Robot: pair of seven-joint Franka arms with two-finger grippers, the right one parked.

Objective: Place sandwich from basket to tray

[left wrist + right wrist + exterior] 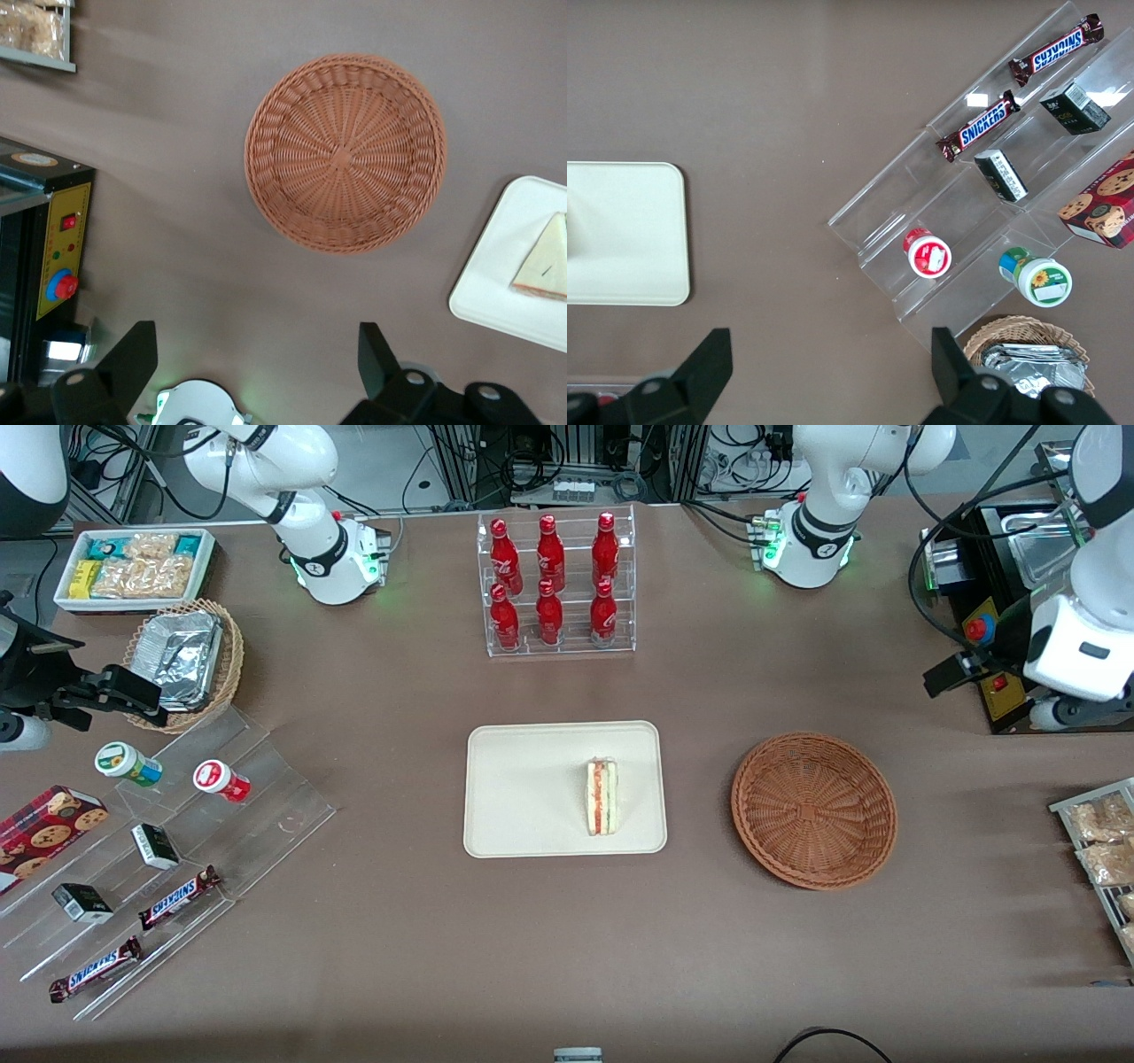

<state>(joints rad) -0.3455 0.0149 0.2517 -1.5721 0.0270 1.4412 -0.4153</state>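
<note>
Sandwich [603,796] is seen resting on the tray [523,788], beside the emptied basket [813,809], to the side of which the gripper [257,372] is held with fingers spread and empty, so only a clear retreat appears to be needed.

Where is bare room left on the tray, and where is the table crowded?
The tray is bare from the sandwich toward the parked arm's end. The basket holds nothing. The open gripper is above the table near the basket. Crowding: the acrylic snack steps.
</note>
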